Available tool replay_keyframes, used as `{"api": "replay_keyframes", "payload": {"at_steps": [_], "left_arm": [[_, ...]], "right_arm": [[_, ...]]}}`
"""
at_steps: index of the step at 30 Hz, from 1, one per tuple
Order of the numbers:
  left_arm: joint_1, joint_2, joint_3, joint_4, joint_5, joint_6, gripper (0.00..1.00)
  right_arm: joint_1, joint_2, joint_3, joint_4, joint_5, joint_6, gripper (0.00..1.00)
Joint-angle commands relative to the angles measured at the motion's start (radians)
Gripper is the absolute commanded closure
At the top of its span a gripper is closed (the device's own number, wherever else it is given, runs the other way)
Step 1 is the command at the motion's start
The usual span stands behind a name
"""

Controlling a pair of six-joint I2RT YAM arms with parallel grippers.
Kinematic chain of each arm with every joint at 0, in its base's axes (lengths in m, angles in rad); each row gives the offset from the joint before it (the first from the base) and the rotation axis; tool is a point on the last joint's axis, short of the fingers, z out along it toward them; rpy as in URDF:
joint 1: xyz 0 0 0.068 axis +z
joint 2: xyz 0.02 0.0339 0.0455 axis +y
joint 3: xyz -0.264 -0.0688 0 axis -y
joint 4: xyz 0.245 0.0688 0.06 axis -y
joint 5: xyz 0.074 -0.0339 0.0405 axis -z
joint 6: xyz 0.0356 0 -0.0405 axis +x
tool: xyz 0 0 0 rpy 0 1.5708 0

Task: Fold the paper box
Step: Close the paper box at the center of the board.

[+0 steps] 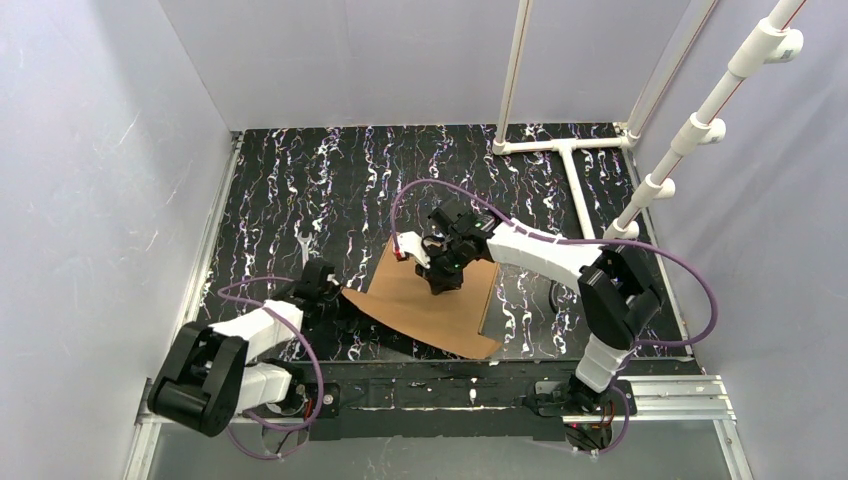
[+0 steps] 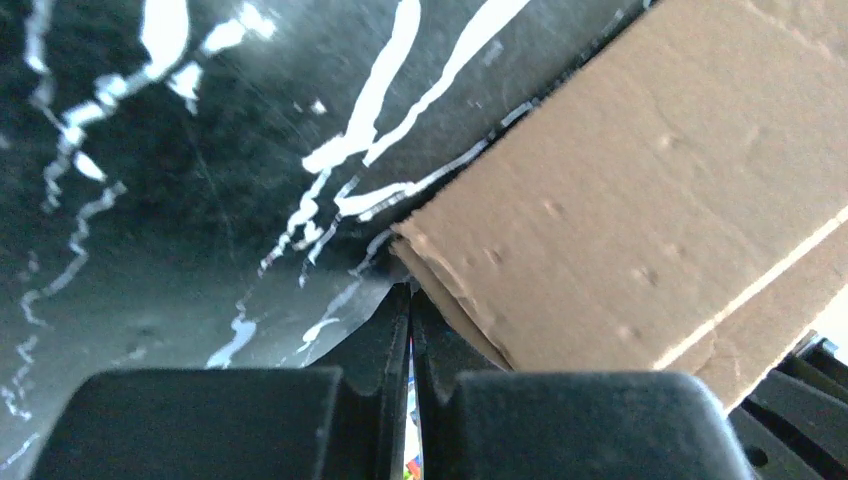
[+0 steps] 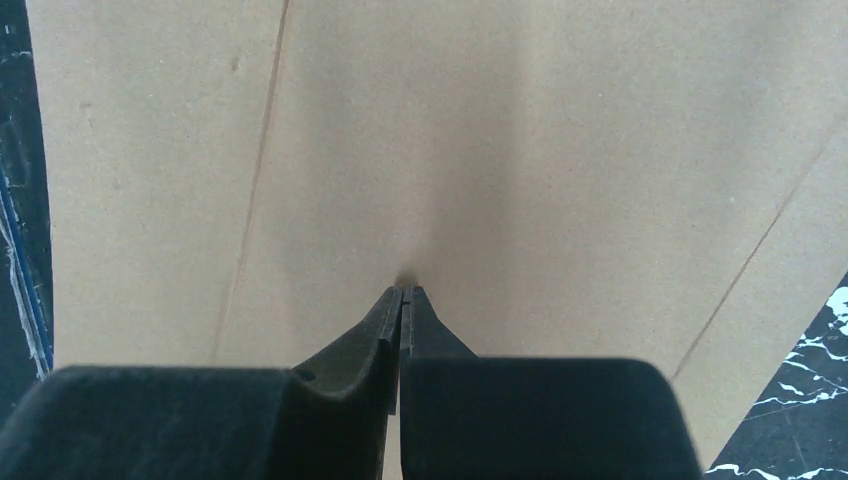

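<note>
The paper box (image 1: pixel 420 310) is a brown cardboard sheet lying mostly flat in the middle of the black marbled table, its left part tapering toward my left arm. My right gripper (image 1: pixel 441 287) points down onto the sheet's middle. In the right wrist view its jaws (image 3: pixel 403 292) are shut, tips touching bare cardboard (image 3: pixel 480 150) between two crease lines, with nothing pinched. My left gripper (image 1: pixel 333 290) is low at the sheet's left corner. Its jaws (image 2: pixel 410 295) are shut and empty, and the layered cardboard corner (image 2: pixel 640 180) sits just past and right of the tips.
A white pipe frame (image 1: pixel 565 150) stands at the back right on the table. Pale walls close in the left, back and right sides. A metal rail (image 1: pixel 660 395) runs along the near edge by the arm bases.
</note>
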Motion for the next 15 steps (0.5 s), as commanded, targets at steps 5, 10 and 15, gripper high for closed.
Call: {"api": "replay_keyframes", "payload": {"at_steps": [5, 10, 15], "left_arm": [[-0.007, 0.117, 0.113, 0.133, -0.035, -0.020, 1.00], [-0.003, 0.132, 0.128, 0.104, -0.040, 0.038, 1.00], [0.024, 0.047, 0.129, -0.150, -0.078, 0.144, 0.91]], "right_arm": [[-0.054, 0.107, 0.077, -0.005, 0.119, 0.053, 0.86], [-0.182, 0.108, 0.166, -0.123, -0.009, -0.008, 0.83], [-0.230, -0.030, 0.130, -0.171, -0.104, -0.094, 0.68]]}}
